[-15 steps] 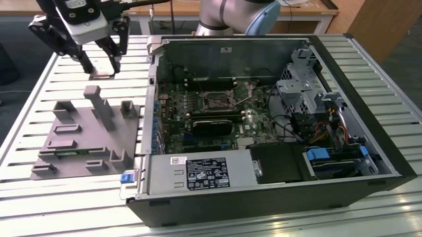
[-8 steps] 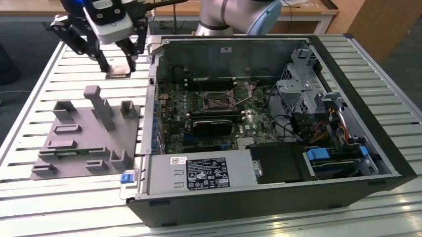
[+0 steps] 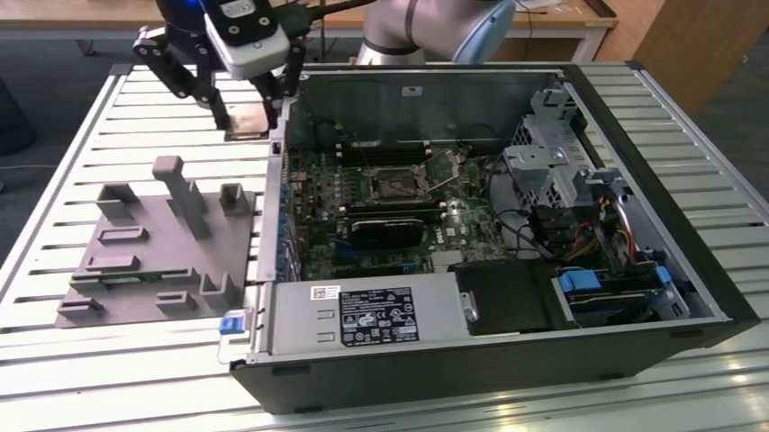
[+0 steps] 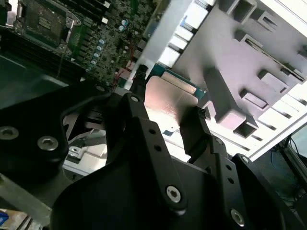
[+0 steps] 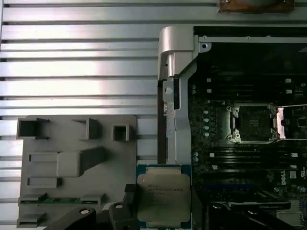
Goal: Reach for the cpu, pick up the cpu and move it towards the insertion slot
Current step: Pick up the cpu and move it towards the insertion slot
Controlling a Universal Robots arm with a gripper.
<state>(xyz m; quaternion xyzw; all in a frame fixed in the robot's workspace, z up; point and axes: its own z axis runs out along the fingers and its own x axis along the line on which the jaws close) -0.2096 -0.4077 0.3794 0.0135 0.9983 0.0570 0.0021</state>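
Seemingly, claw (image 4: 165, 112) fingers flank the cpu (image 5: 163, 197).

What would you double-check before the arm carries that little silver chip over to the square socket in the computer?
1. The cpu sits between the end effector fingers, gripped on two sides: ok.
2. The insertion slot has nothing in its dark centre: ok.
3. The slot's metal bracket looks swung aside: ok.
4. The cpu's orientation matches the slot: cannot tell.
5. There is enough height to pass over the case wall, which stands between chip and slot: cannot tell.
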